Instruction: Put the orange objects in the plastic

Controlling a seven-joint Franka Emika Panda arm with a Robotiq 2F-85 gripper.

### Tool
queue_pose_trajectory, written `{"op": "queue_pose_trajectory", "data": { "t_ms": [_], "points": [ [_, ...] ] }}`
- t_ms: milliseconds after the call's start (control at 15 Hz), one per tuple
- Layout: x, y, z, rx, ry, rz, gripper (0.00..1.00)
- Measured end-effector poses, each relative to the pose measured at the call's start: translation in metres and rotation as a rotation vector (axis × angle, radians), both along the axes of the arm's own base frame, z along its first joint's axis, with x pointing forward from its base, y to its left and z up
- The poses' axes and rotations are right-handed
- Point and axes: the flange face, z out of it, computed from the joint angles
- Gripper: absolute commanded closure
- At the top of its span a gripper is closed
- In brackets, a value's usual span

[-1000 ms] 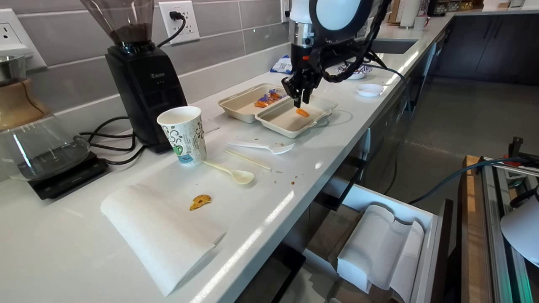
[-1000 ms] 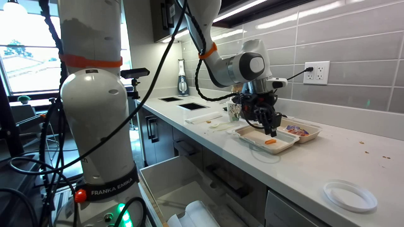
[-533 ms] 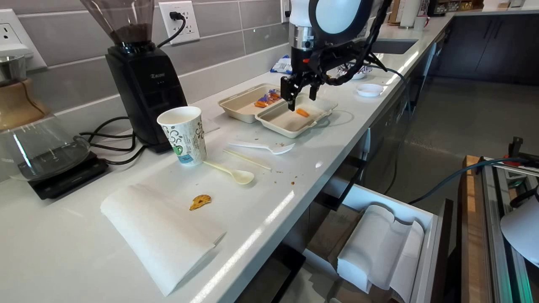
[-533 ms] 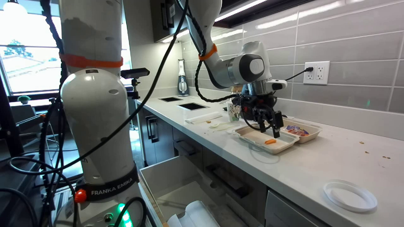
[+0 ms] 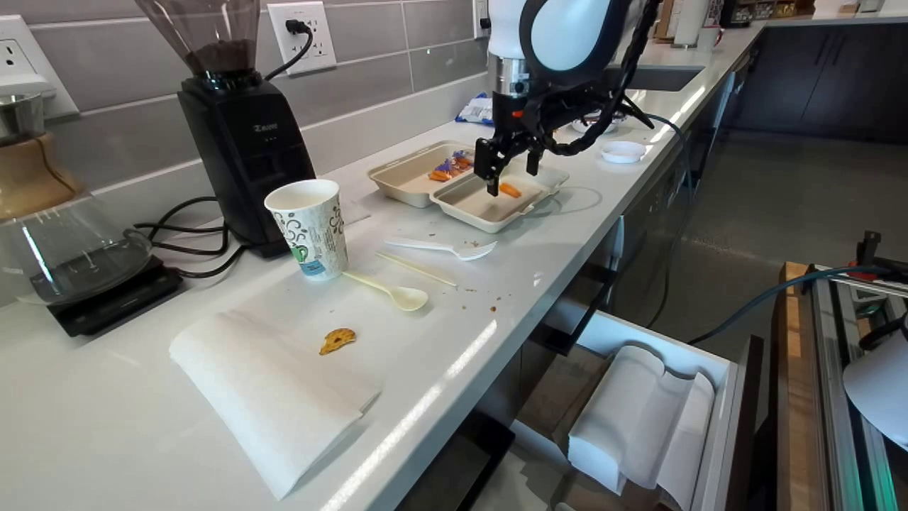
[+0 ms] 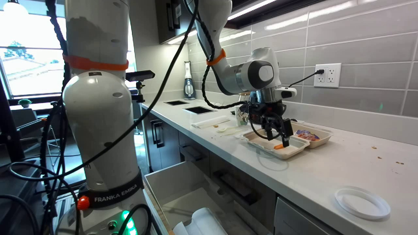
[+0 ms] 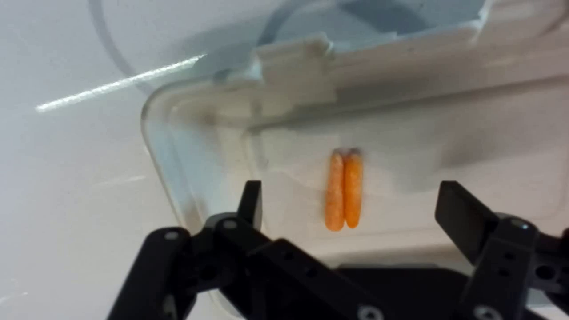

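Observation:
Two slim orange objects [image 7: 334,195] lie side by side, touching, on the floor of the near compartment of a beige takeout box [image 7: 284,106]. In an exterior view they look like one small orange piece [image 5: 509,190]. My gripper [image 7: 350,189] is open above that compartment, its fingers [image 7: 464,218] standing wide apart on either side of the pair, with nothing held. A purple-printed plastic bag [image 5: 454,165] with orange pieces in it rests in the box's other compartment, also seen as a plastic bag [image 6: 307,134] beyond the gripper [image 6: 278,141]. The wrist view does not show the bag.
A paper cup [image 5: 309,228], a white fork [image 5: 443,246], a spoon [image 5: 404,297] and a stick [image 5: 417,270] are on the counter. A black grinder [image 5: 245,156] stands by the wall. A white lid [image 6: 362,202] lies farther along. An open drawer [image 6: 183,192] juts out below.
My gripper has opened from nearly shut to wide apart. The arm has come down a little toward the orange objects, which have not moved.

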Motion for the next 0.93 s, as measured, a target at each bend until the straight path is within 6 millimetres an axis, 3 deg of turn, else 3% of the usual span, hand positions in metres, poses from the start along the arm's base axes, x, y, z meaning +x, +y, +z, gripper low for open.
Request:
{"op": "queue_pose_trajectory", "data": {
  "t_ms": [67,200,333,800,867,933],
  "points": [
    [0.0,0.0,-0.001,0.0,0.003,-0.001,0.08],
    [0.0,-0.001,-0.004,0.0,0.007,-0.003,0.31],
    [0.0,-0.002,-0.005,0.0,0.01,-0.004,0.42],
    [0.008,-0.003,-0.004,-0.003,0.002,-0.004,0.97],
    [0.009,-0.003,-0.004,0.0,0.0,-0.008,1.0],
    [0.011,-0.003,-0.005,0.002,0.0,-0.011,0.96]
  ]
}}
